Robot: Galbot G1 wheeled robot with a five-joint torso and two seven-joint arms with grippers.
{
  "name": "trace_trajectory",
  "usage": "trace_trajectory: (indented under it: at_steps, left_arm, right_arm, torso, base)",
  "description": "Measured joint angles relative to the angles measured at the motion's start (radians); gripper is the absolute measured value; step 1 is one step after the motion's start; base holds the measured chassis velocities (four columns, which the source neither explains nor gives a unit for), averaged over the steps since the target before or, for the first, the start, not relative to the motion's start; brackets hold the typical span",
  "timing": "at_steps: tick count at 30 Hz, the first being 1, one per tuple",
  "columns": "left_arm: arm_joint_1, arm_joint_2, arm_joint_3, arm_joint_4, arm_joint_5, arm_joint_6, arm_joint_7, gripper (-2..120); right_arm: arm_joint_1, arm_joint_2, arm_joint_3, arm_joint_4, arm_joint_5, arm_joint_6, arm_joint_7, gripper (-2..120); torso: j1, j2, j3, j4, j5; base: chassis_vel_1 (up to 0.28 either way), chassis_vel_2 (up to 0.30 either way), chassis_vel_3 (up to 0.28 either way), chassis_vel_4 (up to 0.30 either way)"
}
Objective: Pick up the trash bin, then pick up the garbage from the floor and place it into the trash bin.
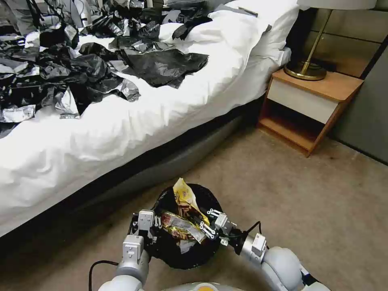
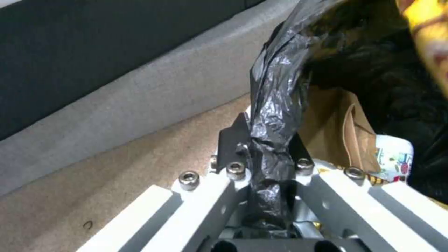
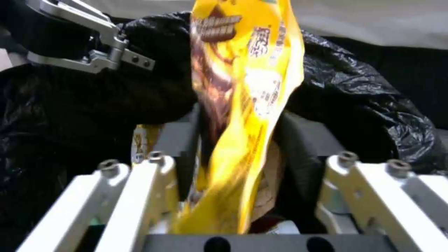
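The trash bin (image 1: 182, 258), lined with a crinkly black bag (image 2: 275, 101), hangs just above the carpet in front of me. My left gripper (image 1: 150, 228) is shut on its rim, with the bag pinched between the fingers (image 2: 236, 140). My right gripper (image 1: 205, 223) reaches over the bin's other side, jaws standing apart around a yellow snack wrapper (image 3: 243, 105) that sticks up out of the bin (image 1: 182, 195). A foil wrapper (image 1: 180, 227), brown paper (image 2: 334, 133) and a small white bottle (image 2: 396, 157) lie inside.
The bed (image 1: 121, 133), strewn with black plastic bags and silvery wrappers (image 1: 161, 66), runs along the left and back. A wooden nightstand (image 1: 311, 105) with a brass lamp (image 1: 306, 69) stands at the back right. Open carpet (image 1: 323, 210) lies to the right.
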Motion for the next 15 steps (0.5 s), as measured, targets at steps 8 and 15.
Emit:
trace_trajectory:
  at_steps: [8,15]
  left_arm:
    - [0.000,-0.001,0.000,-0.003,0.002,0.000,0.000,1]
    - [0.001,-0.002,0.002,-0.007,0.005,0.000,0.000,1]
  right_arm:
    - [-0.020,-0.015,0.016,0.032,-0.003,0.000,0.000,78]
    - [-0.032,-0.035,0.029,0.060,-0.001,0.001,0.000,102]
  torso:
    - [0.000,0.000,0.000,0.0000,0.0000]
    - [0.000,0.000,0.000,0.0000,0.0000]
  base:
    - [0.000,0.000,0.000,0.000]
    - [0.000,0.000,0.000,0.000]
